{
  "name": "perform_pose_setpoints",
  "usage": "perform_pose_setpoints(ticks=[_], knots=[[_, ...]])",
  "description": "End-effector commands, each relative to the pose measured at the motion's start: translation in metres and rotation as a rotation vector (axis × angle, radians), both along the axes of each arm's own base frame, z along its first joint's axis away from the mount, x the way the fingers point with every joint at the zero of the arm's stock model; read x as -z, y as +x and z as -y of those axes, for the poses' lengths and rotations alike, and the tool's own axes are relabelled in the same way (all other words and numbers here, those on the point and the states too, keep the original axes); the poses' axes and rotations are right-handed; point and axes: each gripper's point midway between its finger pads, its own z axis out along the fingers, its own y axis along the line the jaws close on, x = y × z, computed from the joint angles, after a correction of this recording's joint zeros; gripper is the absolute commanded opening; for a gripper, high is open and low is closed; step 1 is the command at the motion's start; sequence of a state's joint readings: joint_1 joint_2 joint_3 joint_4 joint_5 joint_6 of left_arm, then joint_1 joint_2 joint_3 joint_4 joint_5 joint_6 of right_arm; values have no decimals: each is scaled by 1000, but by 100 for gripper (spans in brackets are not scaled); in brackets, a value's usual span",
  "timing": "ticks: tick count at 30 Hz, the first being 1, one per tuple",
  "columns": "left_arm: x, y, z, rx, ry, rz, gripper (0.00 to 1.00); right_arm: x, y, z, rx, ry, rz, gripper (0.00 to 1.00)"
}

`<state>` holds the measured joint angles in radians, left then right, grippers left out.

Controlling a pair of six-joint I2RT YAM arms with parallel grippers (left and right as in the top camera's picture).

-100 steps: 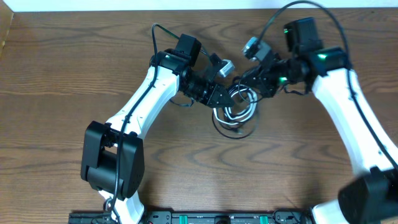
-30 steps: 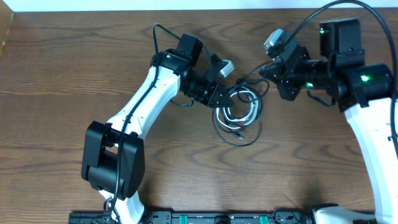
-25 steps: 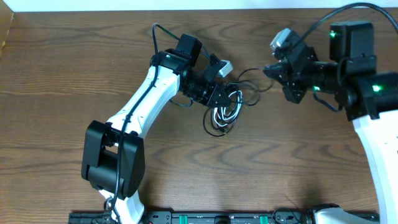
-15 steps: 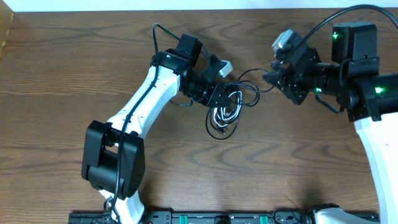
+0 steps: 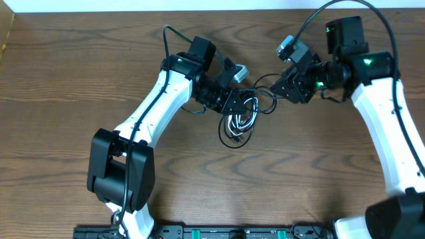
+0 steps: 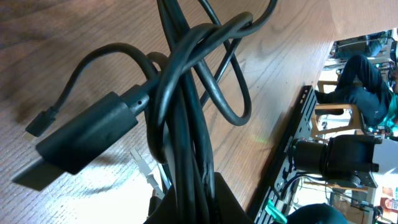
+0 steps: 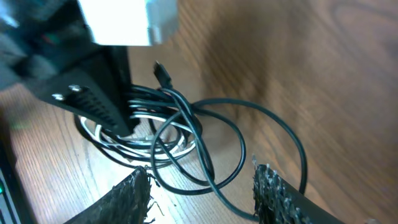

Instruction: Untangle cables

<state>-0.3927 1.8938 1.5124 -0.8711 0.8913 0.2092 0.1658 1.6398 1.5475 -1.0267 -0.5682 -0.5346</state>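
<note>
The left claw (image 5: pixel 234 103) has not budged in the past second. It stays clamped on the cables (image 5: pixel 240 121) near the middle of the table (image 5: pixel 66 99), and its wrist view shows several black strands bunched together and running down into the closed jaws, with a bulky black plug (image 6: pixel 87 137) lying just beside them. The heap itself has changed. A second ago its loops lay wide and slack, and now they are drawn into a narrower knot just right of the left claw, with the white cable (image 7: pixel 124 146) still wound in among the black ones. One black loop (image 7: pixel 249 143) trails out to the right. The right claw (image 7: pixel 202 186) was pulling a black strand away to the right and has since let go. Its jaws now stand apart with nothing pinched between them, and it has come back in close to that trailing loop. The pull seems to have tightened the knot rather than freed a strand, so the task looks barely advanced. The right claw probably needs a fresh hold on the loose loop or on the small plug end (image 7: pixel 163 73).
</note>
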Motion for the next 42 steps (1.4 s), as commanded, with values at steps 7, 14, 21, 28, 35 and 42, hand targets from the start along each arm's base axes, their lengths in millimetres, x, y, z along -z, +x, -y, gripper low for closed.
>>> perform_pose_setpoints(ticks=[7,14,21,28,35,42], knots=[[0,0,-1,-2,-9,-9,7,45,9,-17,-55,-9,-103,49],[0,0,-1,-2,-9,-10,7,66,12,-38,-105,-16,-117,3],[0,0,-1,-2,-9,-9,7,36,6,-28,-83,-2,-68,1],[0,0,-1,-2,-10,-6,7,-33,-25,-15,-148,31,115,1],[0,0,-1,-3,-10,-6,7,-68,-54,-6,-224,6,252,1],[0,1,-1,-3,-11,-2,7,-88,-83,-13,-375,40,353,1]])
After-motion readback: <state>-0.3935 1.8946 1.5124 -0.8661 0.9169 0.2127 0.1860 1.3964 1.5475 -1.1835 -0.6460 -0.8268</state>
